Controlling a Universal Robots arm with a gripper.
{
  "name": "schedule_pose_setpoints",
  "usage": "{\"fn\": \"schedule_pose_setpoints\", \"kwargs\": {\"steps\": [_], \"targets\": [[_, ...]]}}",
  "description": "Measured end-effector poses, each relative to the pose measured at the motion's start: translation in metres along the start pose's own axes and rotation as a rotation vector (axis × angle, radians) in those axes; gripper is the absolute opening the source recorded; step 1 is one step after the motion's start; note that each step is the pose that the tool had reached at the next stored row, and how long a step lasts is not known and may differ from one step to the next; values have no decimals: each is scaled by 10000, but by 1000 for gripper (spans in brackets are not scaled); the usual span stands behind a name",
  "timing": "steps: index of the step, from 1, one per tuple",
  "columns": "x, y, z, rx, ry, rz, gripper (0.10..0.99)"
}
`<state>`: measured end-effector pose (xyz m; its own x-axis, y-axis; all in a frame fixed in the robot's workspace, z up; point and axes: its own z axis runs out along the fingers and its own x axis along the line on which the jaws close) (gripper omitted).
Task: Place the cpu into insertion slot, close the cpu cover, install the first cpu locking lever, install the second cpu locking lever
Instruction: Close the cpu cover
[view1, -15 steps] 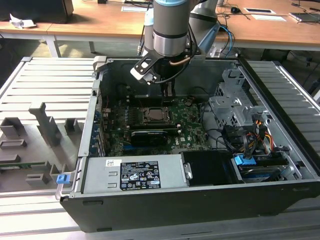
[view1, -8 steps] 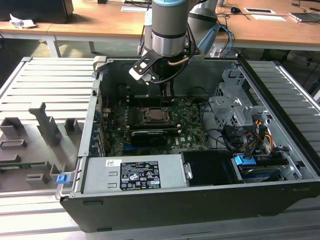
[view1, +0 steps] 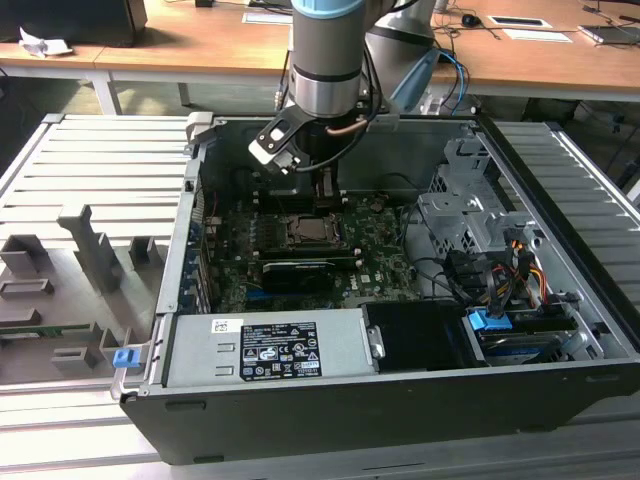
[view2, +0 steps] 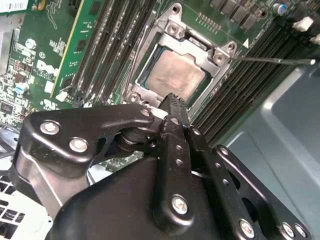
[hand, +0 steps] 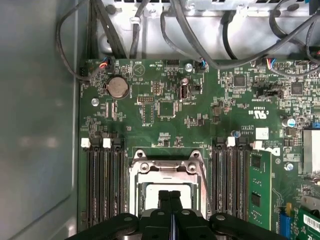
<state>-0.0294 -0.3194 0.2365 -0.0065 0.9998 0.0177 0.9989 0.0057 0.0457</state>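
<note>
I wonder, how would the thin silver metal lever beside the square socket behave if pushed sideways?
The thin silver metal lever looks long and slender, so it probably flexes springily. Its smooth bare rod might slip off the narrow black gripper.

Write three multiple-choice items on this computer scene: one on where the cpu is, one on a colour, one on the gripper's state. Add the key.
1. The cpu lies:
A) in the window of the cpu cover
B) on a desk
C) on a drive cage

2. The board is:
A) blue
B) green
C) red

3. The gripper is:
A) wide open
B) shut on the cpu
C) shut on nothing

Key:
1 A, the silver frame surrounds the chip in the second wrist view.
2 B, green shows around the socket in both wrist views.
3 C, it is closed with nothing held.
</note>
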Motion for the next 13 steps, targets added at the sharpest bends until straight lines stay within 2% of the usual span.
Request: {"fn": "schedule_pose_setpoints", "kwargs": {"steps": [5, 13], "targets": [[1, -83, -1, 10, 8, -142, 106], [1, -123, -1, 10, 9, -141, 106]]}}
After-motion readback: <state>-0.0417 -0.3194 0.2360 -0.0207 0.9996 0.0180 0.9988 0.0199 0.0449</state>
